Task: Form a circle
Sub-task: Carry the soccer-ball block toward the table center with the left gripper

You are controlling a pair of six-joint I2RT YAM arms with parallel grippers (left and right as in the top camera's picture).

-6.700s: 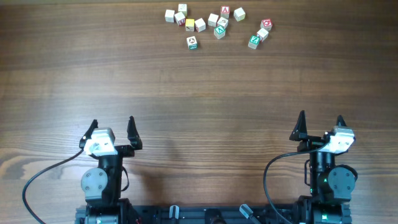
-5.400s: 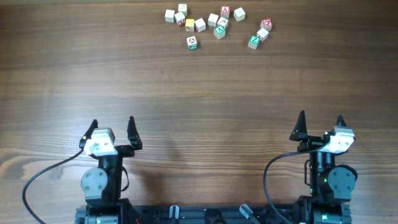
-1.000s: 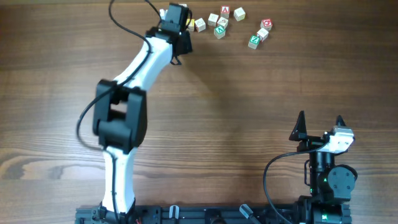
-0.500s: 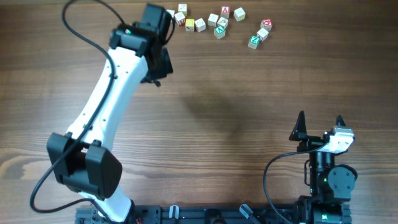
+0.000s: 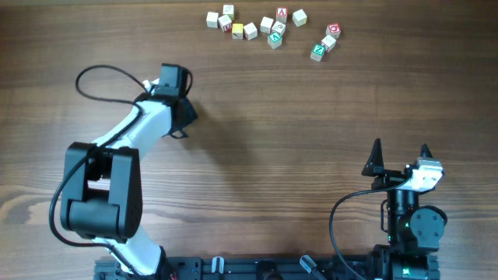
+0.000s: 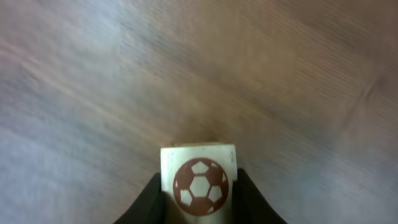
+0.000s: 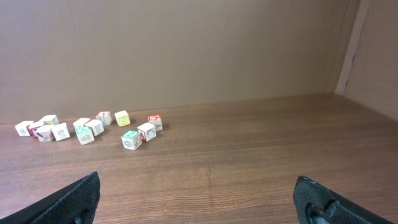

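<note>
1. The left gripper [image 5: 185, 118] hangs over the left half of the desk [image 5: 311, 140], about midway between the far and near edges, its arm bent back toward the near-left corner.
2. In the left wrist view its jaws are clamped on a pale wooden cube [image 6: 198, 177], one dark finger pressed to each side. The face turned to the camera carries a red-brown football print.
3. That cube is clear of the desk, and the wood grain below it is blurred.
4. The rest of the cubes [image 5: 278, 29] lie in a loose scatter along the far edge, around its middle. They are small pale blocks with red or green printed faces, and one is yellow [image 5: 237, 29].
5. At the right end of the scatter three cubes [image 5: 327, 43] sit tight together in a short slanted row. From the right wrist they show as the nearest clump [image 7: 146, 132].
6. The right gripper [image 5: 401, 155] rests by the near edge toward the right corner, its jaws spread wide with nothing between them. Its two fingertips frame the bottom corners of its own view [image 7: 199, 205].
</note>
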